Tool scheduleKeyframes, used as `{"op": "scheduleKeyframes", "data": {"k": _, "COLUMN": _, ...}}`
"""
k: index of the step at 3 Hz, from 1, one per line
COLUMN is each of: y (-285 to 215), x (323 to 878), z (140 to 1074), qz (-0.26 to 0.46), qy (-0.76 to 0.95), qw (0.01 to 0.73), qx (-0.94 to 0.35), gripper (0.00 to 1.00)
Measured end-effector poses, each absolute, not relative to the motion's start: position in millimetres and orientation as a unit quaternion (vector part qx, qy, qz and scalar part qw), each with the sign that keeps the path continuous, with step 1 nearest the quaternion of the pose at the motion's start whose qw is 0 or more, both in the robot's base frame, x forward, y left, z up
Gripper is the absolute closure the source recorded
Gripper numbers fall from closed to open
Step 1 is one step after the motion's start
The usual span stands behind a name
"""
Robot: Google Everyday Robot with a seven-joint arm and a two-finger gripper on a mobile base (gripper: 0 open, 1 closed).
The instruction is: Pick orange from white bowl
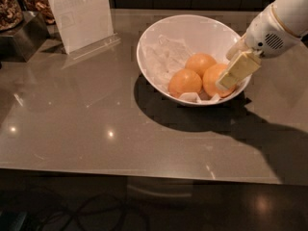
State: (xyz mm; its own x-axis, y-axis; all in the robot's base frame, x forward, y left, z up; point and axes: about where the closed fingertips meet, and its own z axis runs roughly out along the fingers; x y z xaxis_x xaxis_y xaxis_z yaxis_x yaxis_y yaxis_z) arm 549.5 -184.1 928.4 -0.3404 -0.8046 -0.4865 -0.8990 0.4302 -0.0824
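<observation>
The white bowl (pixel 146 36) stands on the grey table, right of centre. It holds crumpled white paper (pixel 166 57) and three oranges: a front one (pixel 184 82), a back one (pixel 200 62) and a right one (pixel 213 77). My gripper (pixel 225 73) reaches in over the bowl's right rim from the white arm (pixel 276 25). It is open. One cream finger (pixel 239 70) lies across the right orange's right side, the other (pixel 234 48) sits behind it.
A clear stand with a white sign (pixel 79 13) stands at the back left. A jar of nuts (pixel 8 6) sits on a metal box (pixel 24 35) in the far left corner. The table's front edge (pixel 144 172) runs across the view.
</observation>
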Motion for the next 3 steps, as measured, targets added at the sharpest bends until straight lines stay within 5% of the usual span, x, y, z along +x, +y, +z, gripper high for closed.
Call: {"op": "scheduleKeyframes", "data": {"k": 3, "y": -164.3, "x": 567.9, "z": 891.1, "qz": 0.145, "qy": 0.812, "qw": 0.208, "qx": -0.525, "gripper": 0.24}}
